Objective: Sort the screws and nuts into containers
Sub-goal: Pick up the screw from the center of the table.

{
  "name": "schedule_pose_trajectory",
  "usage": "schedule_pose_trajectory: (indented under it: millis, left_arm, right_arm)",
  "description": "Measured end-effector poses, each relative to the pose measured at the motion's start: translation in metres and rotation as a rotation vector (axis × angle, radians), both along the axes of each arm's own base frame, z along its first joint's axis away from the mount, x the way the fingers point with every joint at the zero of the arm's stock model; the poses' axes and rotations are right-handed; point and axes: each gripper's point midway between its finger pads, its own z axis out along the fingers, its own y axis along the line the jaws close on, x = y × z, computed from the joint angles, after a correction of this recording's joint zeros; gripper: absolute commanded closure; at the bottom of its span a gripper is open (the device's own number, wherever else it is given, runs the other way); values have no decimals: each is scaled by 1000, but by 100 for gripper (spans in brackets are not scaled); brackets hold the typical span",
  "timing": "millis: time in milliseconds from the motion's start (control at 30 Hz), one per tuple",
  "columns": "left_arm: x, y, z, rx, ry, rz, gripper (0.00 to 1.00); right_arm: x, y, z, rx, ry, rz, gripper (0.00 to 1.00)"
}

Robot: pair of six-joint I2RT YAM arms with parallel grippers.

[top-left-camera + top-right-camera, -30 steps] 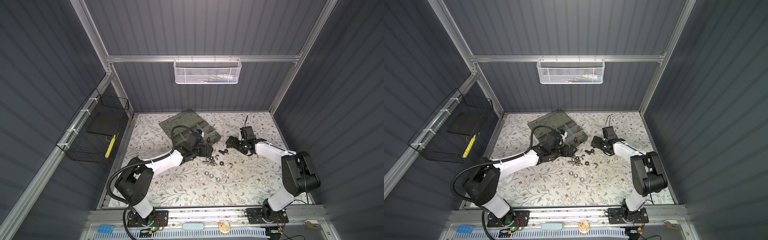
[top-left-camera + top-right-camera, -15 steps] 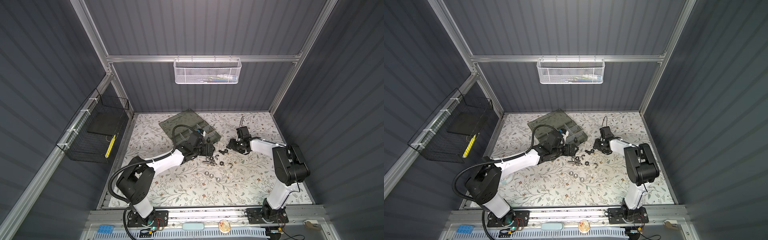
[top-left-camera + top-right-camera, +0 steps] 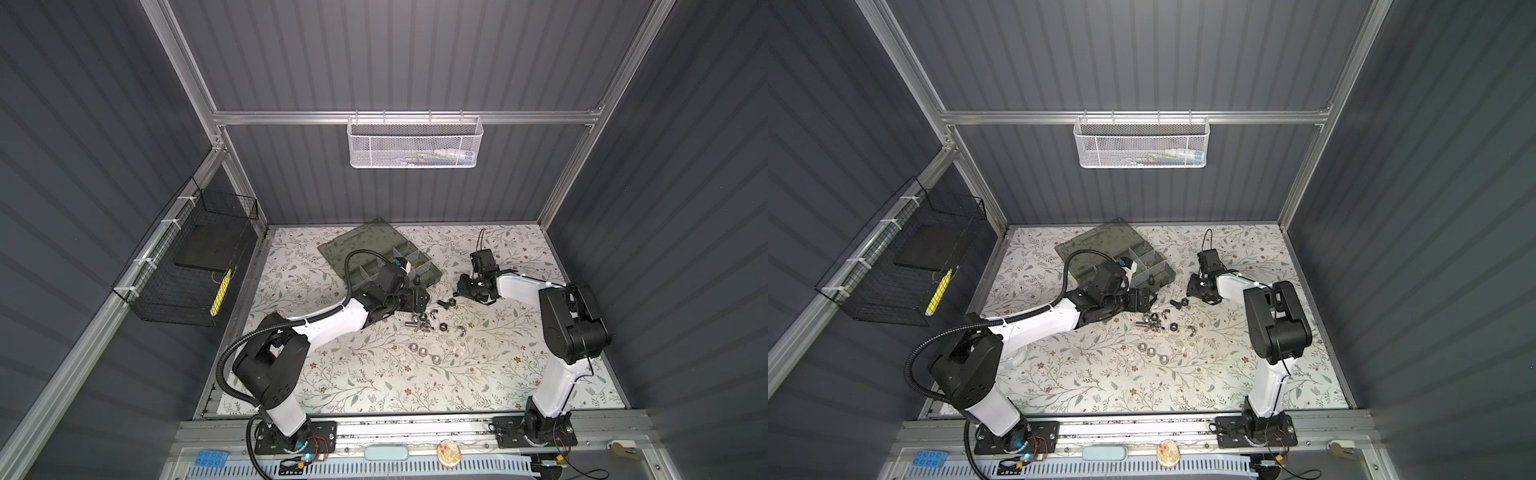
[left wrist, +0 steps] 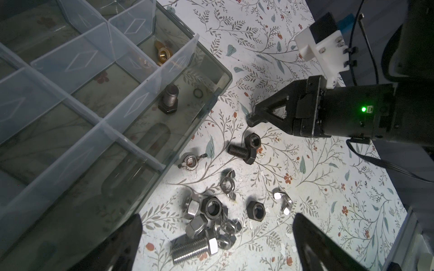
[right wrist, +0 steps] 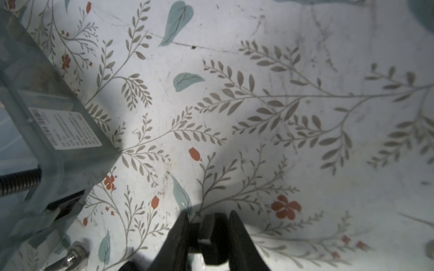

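Loose screws and nuts (image 3: pixel 422 326) (image 3: pixel 1152 322) lie in a heap on the floral mat in front of the grey-green case of containers (image 3: pixel 432 272) (image 3: pixel 1167 270). My left gripper (image 4: pixel 218 244) (image 3: pixel 419 301) hovers open over the heap, a silver screw (image 4: pixel 192 248) and dark nuts (image 4: pixel 211 208) between its fingers. My right gripper (image 5: pixel 207 218) (image 4: pixel 256 117) (image 3: pixel 459 291) is low over the mat beside the case corner, shut on a black screw (image 5: pixel 211 234). One black screw (image 4: pixel 169 99) stands in a compartment; a brass wing nut (image 4: pixel 162 52) lies in another.
A black screw with a nut (image 4: pixel 244 151) and wing nuts (image 4: pixel 190 162) lie between the two grippers. Three silver nuts (image 3: pixel 424 352) sit nearer the front. The case lid (image 3: pixel 361 241) lies open behind. A white mesh basket (image 3: pixel 413 143) and a black wire basket (image 3: pixel 187 257) hang on the walls.
My right gripper has closed from open onto the black screw, and its arm has folded inward. The left arm has barely moved.
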Motion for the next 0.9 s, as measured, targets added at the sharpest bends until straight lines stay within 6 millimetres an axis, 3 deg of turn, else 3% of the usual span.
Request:
schedule_pose_trajectory:
  millis: [333, 667, 900]
  left_arm:
    - [0, 0, 0, 0, 0, 0, 0]
    - [0, 1, 0, 7, 2, 2, 0]
    - [0, 4, -2, 25, 2, 8, 0]
  right_arm:
    - [4, -2, 3, 4, -15, -7, 89]
    - [-8, 0, 6, 28, -12, 4, 92]
    - [-10, 10, 41, 105, -72, 26, 93]
